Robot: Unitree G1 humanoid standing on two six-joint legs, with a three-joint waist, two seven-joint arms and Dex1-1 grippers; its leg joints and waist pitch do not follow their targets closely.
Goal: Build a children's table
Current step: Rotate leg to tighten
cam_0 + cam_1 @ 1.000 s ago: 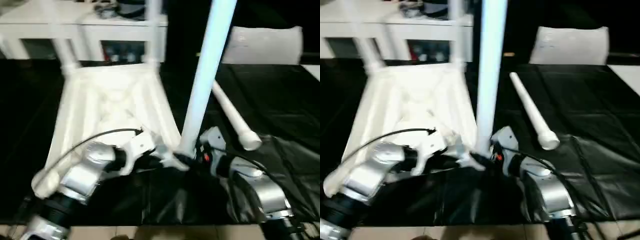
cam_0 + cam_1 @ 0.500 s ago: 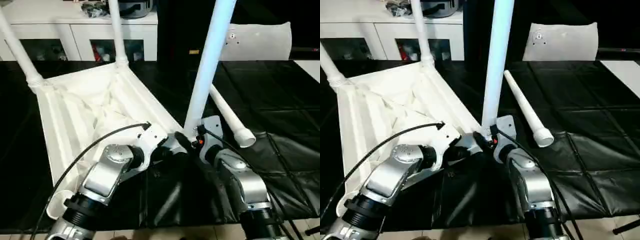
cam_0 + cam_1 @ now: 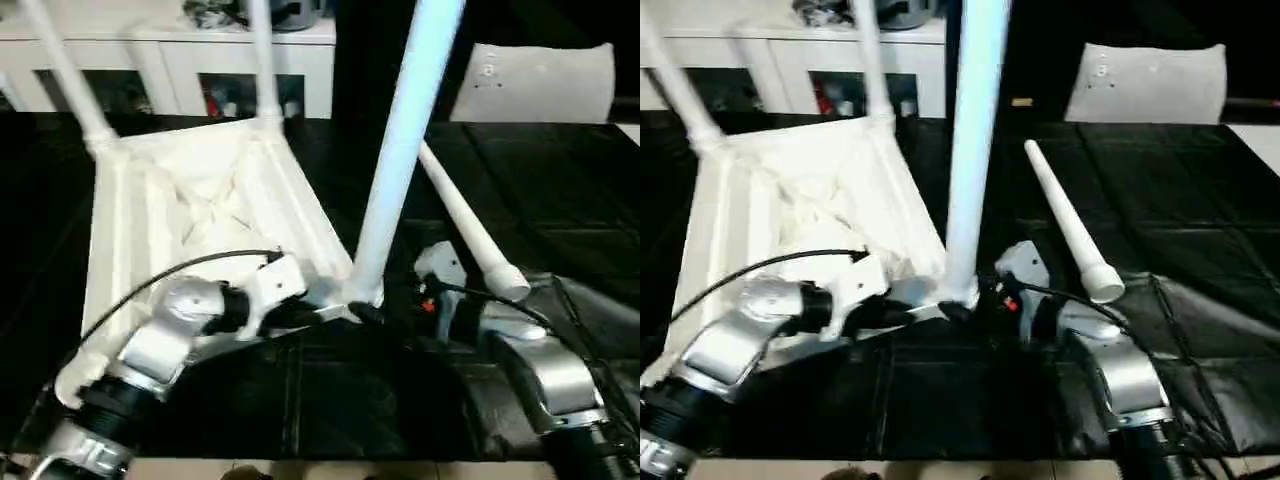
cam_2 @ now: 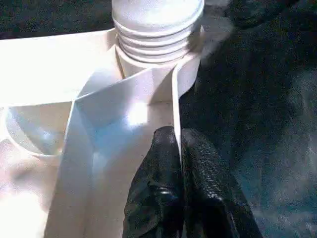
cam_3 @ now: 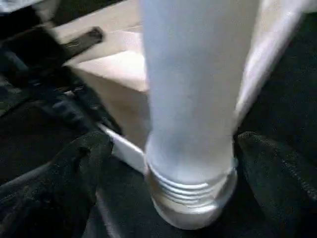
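Note:
The children's table top [image 3: 200, 200] lies upside down on the black mat, ribbed underside up. Two legs [image 3: 262, 60] stand in its far corner sockets. A third leg [image 3: 398, 160] stands upright in the near right corner socket, its threaded end [image 4: 157, 27] seated there. My left gripper [image 4: 177, 144] is shut on the thin rim wall of the top, just beside that socket. At the foot of this leg my right gripper [image 3: 375, 308] is open, one finger [image 5: 74, 168] on each side of it with a gap. A loose leg [image 3: 468, 235] rests on the mat to the right.
A white cabinet [image 3: 180, 45] with dark openings runs along the back. A white cushion-like bag [image 3: 540, 80] stands at the back right. The black mat [image 3: 570, 190] covers the work table and is wrinkled near my right forearm. A black cable [image 3: 170, 280] loops over my left arm.
My right gripper's fingers have spread away from the near leg, which stays upright in its socket. The left gripper keeps its hold on the rim. The camera has shifted.

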